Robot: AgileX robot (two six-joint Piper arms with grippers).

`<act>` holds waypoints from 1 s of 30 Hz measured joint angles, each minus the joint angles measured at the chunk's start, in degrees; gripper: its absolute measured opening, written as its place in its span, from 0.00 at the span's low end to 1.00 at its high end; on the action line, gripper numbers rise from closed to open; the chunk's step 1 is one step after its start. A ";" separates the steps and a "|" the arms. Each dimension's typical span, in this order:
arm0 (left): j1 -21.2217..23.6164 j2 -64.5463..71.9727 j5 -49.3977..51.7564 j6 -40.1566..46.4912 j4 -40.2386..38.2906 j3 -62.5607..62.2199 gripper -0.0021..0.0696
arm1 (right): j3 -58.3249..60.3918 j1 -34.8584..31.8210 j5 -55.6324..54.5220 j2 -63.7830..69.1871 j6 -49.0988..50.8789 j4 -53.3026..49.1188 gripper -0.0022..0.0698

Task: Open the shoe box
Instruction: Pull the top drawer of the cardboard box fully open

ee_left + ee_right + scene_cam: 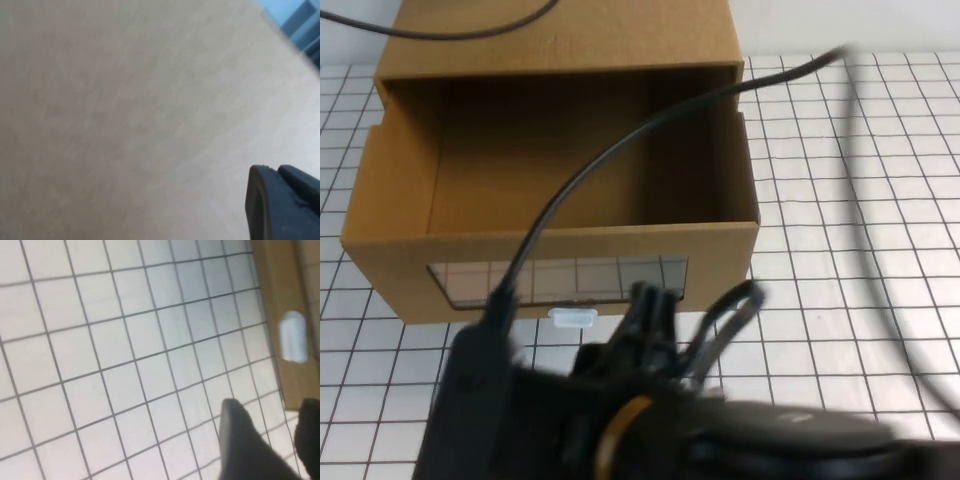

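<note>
Shoe box (pixel 390 270): brown cardboard, drawer type, from 10 to 12 o'clock on the surface in the high view. Sleeve (pixel 560 45) at the far end; drawer (pixel 570 170) drawn out toward 6 o'clock, its inside bare.

Surface (pixel 850 250): white with a dark grid, running under and at 3 o'clock of the box.

Right arm (pixel 720 440): black, at 6 o'clock, in front of the drawer.

Cable (pixel 620 150): black, arcing over the drawer from 2 o'clock down to the arm.

Window (pixel 600 280): clear strip set in the drawer's front wall.

Right pincer (pixel 270 410): over the grid just before the front wall, spread wide, nothing in it.

Left pincer (pixel 282 205): seen only in its wrist view, close against a plain cardboard face; its state cannot be told.

Pull tab (pixel 572 317): small, white, at 6 o'clock of the front wall, near the right pincer, not touching.
</note>
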 joint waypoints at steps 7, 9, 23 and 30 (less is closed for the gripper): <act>0.00 -8.21 0.37 -0.09 2.89 -2.10 0.03 | 0.00 -4.03 6.09 -8.26 7.77 -5.60 0.17; 0.00 -11.30 0.49 -0.09 5.54 -2.10 0.03 | 0.00 -7.35 6.35 -10.47 8.57 -6.34 0.10; 0.00 -43.41 -8.19 5.72 13.73 32.61 0.03 | 2.98 -47.77 4.04 -26.94 6.78 8.27 0.01; 0.00 -66.11 -29.69 10.53 13.77 62.06 0.03 | 19.28 -60.48 -7.50 -39.87 4.12 19.52 0.01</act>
